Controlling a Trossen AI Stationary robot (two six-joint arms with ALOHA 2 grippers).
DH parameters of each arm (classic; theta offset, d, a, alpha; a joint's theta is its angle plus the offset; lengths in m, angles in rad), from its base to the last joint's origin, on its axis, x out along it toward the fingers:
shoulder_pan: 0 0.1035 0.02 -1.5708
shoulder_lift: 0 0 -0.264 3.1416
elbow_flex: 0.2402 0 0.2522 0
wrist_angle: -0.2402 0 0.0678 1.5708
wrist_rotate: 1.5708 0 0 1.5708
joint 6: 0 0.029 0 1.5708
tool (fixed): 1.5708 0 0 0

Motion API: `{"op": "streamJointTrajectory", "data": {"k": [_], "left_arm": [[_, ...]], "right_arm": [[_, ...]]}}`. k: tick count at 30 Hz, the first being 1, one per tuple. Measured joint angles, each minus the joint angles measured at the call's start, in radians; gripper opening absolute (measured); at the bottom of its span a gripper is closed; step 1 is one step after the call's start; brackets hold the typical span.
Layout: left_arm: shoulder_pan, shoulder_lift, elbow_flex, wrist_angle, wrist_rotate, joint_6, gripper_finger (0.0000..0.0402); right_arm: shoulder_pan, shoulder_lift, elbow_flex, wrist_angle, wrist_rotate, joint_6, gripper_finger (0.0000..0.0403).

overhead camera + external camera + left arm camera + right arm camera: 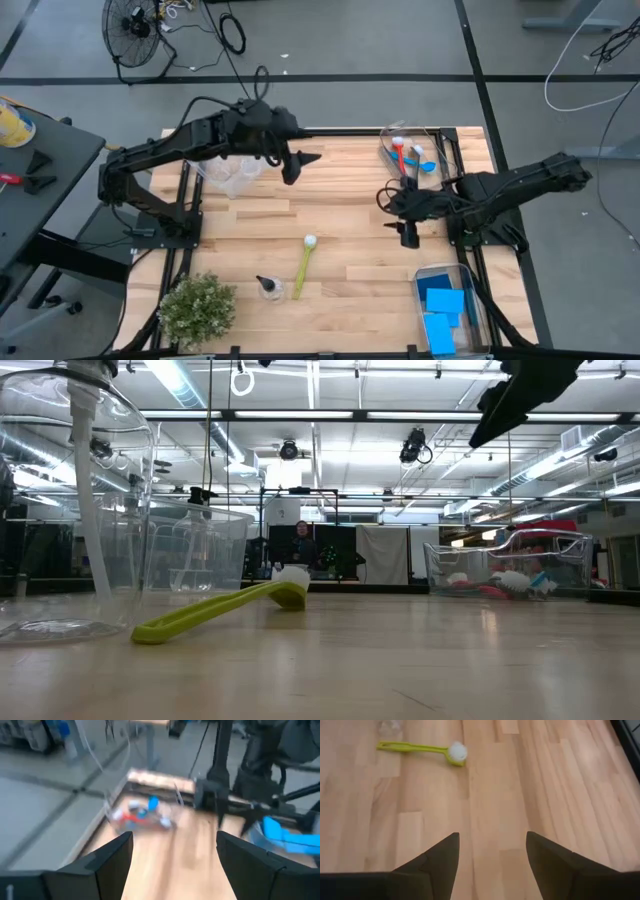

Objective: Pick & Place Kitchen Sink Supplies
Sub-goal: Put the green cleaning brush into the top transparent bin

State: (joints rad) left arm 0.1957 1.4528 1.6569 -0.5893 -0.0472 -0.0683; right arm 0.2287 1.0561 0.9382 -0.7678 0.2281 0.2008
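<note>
A pale wooden table [340, 250] sits on a grey floor. In the high view, the left gripper [300, 160] hangs empty over the upper middle of the frame, beside a clear bin [228, 175]. The right gripper [408, 232] hovers right of centre, empty too. The yellow-green brush [304, 264] lies at lower centre, a small bottle [268, 287] just left of its handle end. A bin of brushes [410, 160] stands upper right; blue sponges [445, 305] fill a bin at lower right. A potted plant [198, 308] stands lower left.

In the low view, the brush [215, 612] rests flat on the wood, with the bottle [70, 500] looming at left.

The left wrist view shows its fingers [107, 862] spread apart, the brush bin [142, 815] beyond.

The right wrist view shows fingers [437, 857] parted over bare wood, the brush [420, 749] far off at upper left.

The slim handle lies flat on the wood; a shallow grasp could skid it into the bottle and topple it.
</note>
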Motion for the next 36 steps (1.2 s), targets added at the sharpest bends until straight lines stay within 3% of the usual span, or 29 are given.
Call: {"op": "streamJointTrajectory", "data": {"k": [14,22,27,36], "left_arm": [[-0.08,0.076,-0.001,-0.266,-0.001,-0.358,0.0286],[-0.15,0.204,-0.001,-0.327,0.002,-0.553,0.0286],[-0.205,0.287,-0.001,-0.34,0.049,-0.665,0.0286],[-0.313,0.425,-0.001,-0.519,0.08,-0.901,0.0286]], "right_arm": [[-0.072,0.0,0.0,-0.006,0.0,-0.098,0.0231],[-0.105,0.0,0.0,-0.011,0.0,-0.202,0.0231],[-0.133,0.0,0.0,-0.01,0.06,-0.246,0.0231],[-0.184,0.0,0.0,0.014,0.078,-0.261,0.0231]]}}
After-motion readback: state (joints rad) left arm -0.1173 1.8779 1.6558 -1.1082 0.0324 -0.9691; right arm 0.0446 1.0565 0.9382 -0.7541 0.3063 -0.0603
